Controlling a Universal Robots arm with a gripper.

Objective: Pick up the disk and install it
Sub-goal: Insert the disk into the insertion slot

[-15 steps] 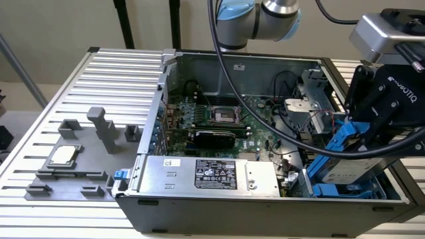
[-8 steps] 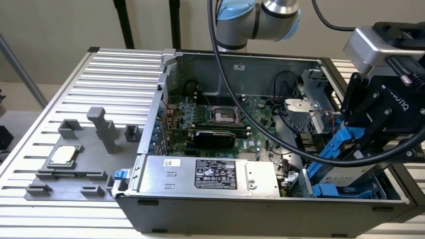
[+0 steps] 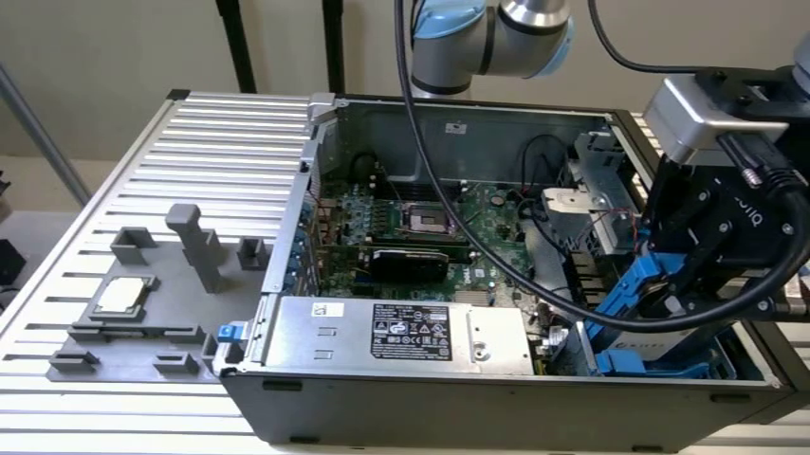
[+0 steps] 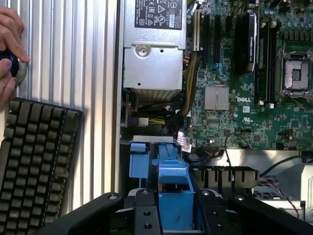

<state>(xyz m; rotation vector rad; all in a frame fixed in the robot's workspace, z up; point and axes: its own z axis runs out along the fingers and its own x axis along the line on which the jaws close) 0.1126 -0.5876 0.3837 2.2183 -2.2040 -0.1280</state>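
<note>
At the exterior view's lower right, clenched through the gripper [image 3: 669,313] onto the disk [image 3: 616,305], blue rails tipped steeply over the near corner of the computer case [image 3: 506,408]. Angled downward into that corner, hanging from the arm [image 3: 494,38] at top centre, behind the case's far wall.

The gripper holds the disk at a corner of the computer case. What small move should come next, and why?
Probably lower the disk slowly toward the blue bay below it. The gripper is shut on the disk's blue rails, and the disk hangs tilted in the case corner, not yet seated.
</note>
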